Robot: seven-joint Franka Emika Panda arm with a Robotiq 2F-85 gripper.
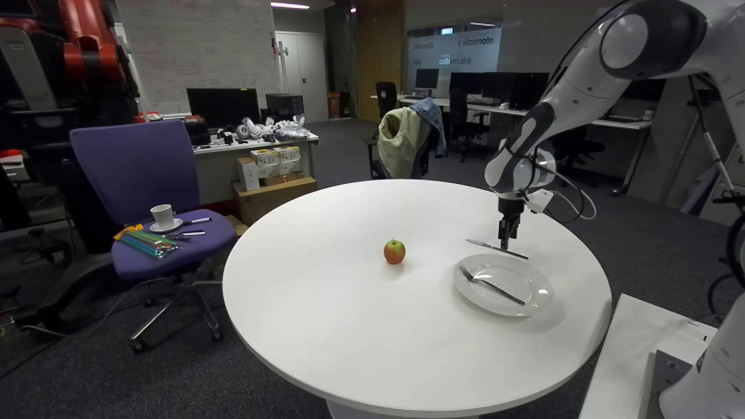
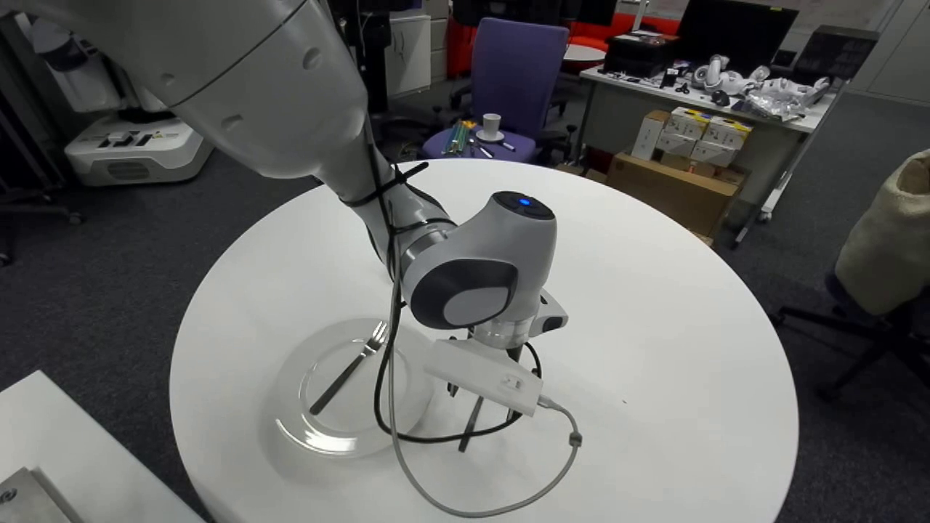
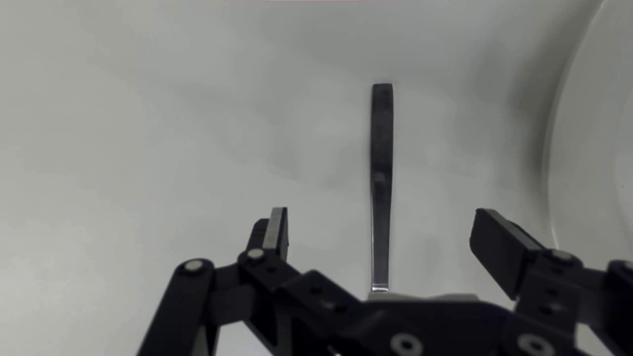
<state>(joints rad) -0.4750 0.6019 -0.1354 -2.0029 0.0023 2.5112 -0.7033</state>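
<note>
My gripper [image 3: 381, 209] points down over the table with its jaws wide apart and nothing held. Between the fingers, lower down, runs a dark metal knife [image 3: 382, 138]; its near part is hidden under the gripper body in the wrist view. In an exterior view the gripper [image 1: 505, 240] stands just above the knife [image 1: 478, 242]; whether the tips touch the table is unclear. Beside the knife sits a white plate [image 1: 527, 273] bearing a fork [image 1: 502, 292]. A red-green apple [image 1: 394, 252] rests near the table's middle. The arm hides it in the other camera's picture.
Everything lies on a round white table [image 1: 326, 314]. The plate's raised rim [image 3: 559, 123] is close to one finger. Cables [image 2: 472, 512] loop below the wrist housing. A purple chair [image 1: 139, 169] with a cup [image 1: 163, 215] and pens stands beyond the table edge.
</note>
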